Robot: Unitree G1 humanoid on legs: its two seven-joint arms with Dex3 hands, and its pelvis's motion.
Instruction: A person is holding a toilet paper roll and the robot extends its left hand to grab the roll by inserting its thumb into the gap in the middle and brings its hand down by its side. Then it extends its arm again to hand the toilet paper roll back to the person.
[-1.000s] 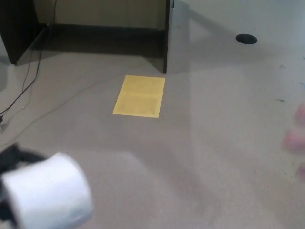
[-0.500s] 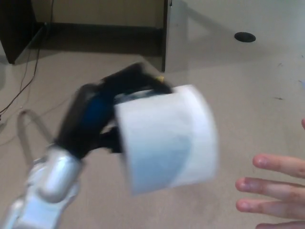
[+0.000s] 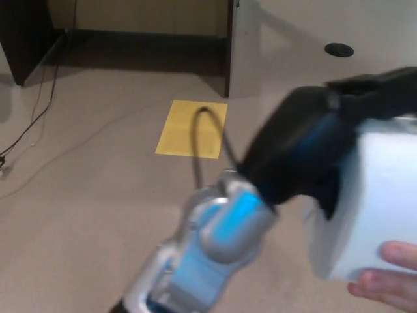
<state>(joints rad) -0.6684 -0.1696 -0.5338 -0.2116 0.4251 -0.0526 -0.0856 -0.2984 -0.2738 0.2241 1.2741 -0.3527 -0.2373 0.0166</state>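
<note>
The left robot hand (image 3: 313, 140) is stretched out toward the right edge, clamped on the roll (image 3: 371, 202), black fingers (image 3: 384, 85) over the top of it. The roll sits at the far right, partly cut off by the frame. A person's fingers (image 3: 388, 283) touch its lower edge from below. Silver forearm (image 3: 208, 248) rises from the bottom. On the floor (image 3: 85, 195) behind lies a yellow sheet (image 3: 182, 127). The right robot hand is out of view.

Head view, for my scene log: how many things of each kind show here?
Toilet paper roll: 1
Robot left hand: 1
Person's hand: 1
Yellow sheet on the floor: 1
Black round spot on the floor: 1
Total: 5
</note>
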